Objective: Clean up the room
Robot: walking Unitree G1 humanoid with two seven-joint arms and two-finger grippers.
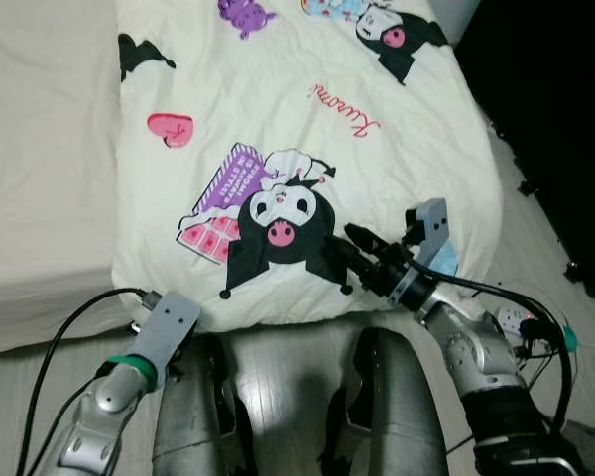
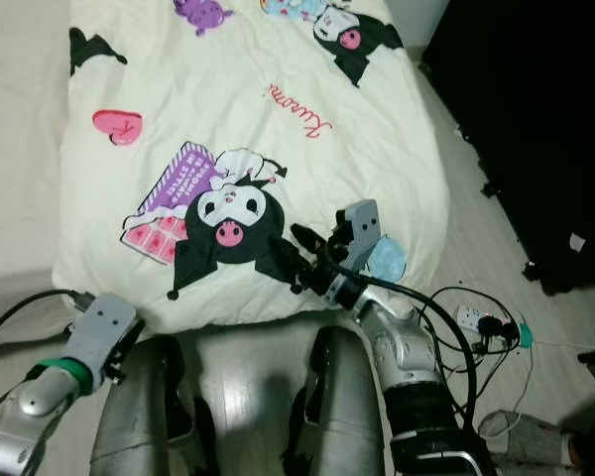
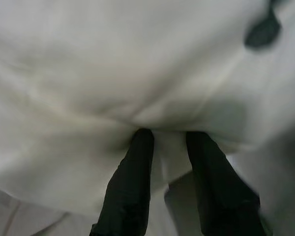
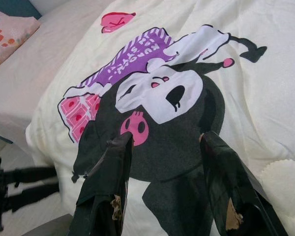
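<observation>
Right hand (image 1: 349, 260) open over blanket (image 1: 307, 149); left hand (image 3: 169, 142) seemingly pinching its edge.

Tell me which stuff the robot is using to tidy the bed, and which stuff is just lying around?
For the job:
- cartoon blanket, spread over the bed
- left gripper, fingers pinching the blanket's near edge
- right gripper, open over the black cartoon print

Just lying about:
- power strip with tangled cables on the floor
- plain sheet beside the blanket
- pink patterned pillow
</observation>
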